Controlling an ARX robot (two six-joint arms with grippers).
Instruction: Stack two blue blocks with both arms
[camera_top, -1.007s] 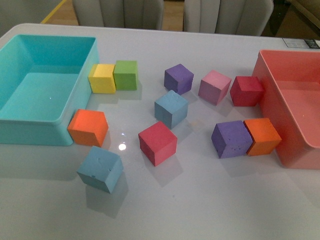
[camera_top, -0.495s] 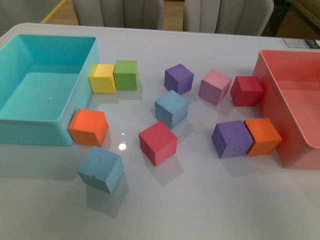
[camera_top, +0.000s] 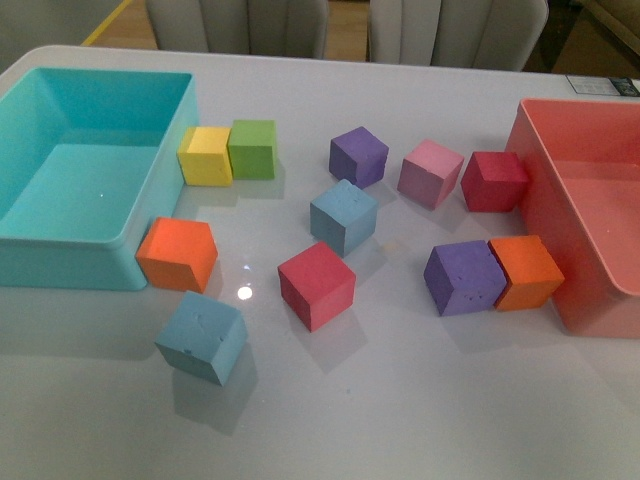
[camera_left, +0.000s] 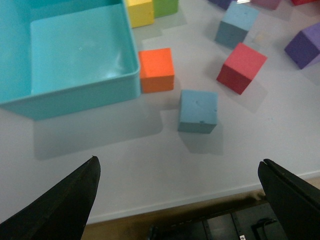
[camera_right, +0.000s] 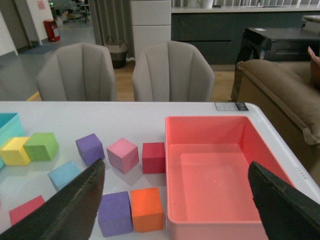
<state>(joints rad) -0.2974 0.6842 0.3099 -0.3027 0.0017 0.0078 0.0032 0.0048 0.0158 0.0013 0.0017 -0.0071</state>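
Near blue block: front of the table, by the orange cube.
Far blue block: mid-table, behind the red cube.
Left gripper: spread wide, empty, hanging short of the near one.
Right gripper: spread wide, empty, up high.
Tip: I'd turn each wrist square to its skewed block first.

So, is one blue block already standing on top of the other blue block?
No, the near blue block and the far blue block both rest directly on the table, well apart from each other.
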